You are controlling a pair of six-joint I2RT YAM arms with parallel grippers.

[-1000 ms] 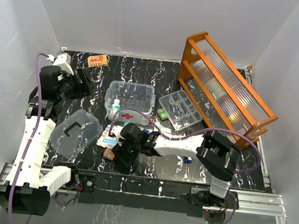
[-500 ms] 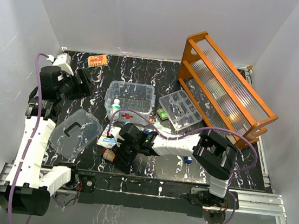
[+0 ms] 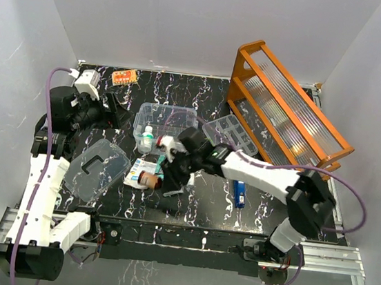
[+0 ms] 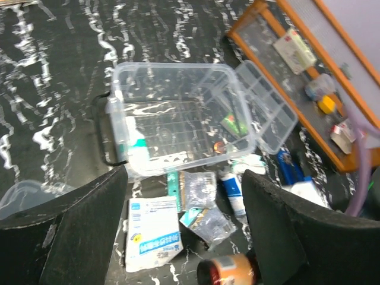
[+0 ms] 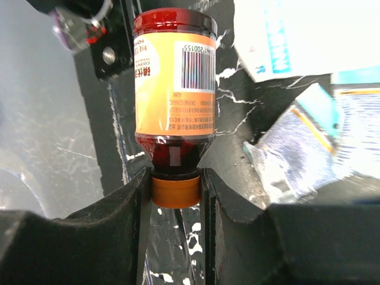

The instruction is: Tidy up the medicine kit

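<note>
The medicine kit is a clear box, open, with a white bottle inside; it also shows in the left wrist view. Its clear lid with a dark handle lies to the left of it. My right gripper is shut on the orange cap of a dark red bottle with an orange label, held in front of the kit. My left gripper hangs open left of the kit, with nothing between its fingers.
A white medicine carton, foil sachets, a tube and a blue item lie in front of the kit. A clear divider tray and an orange wooden rack stand to the right. An orange blister pack lies at the back left.
My right gripper has closed on the bottle's cap and carried it away from the near edge towards the kit. The left gripper has shifted slightly right and opened a little wider.
</note>
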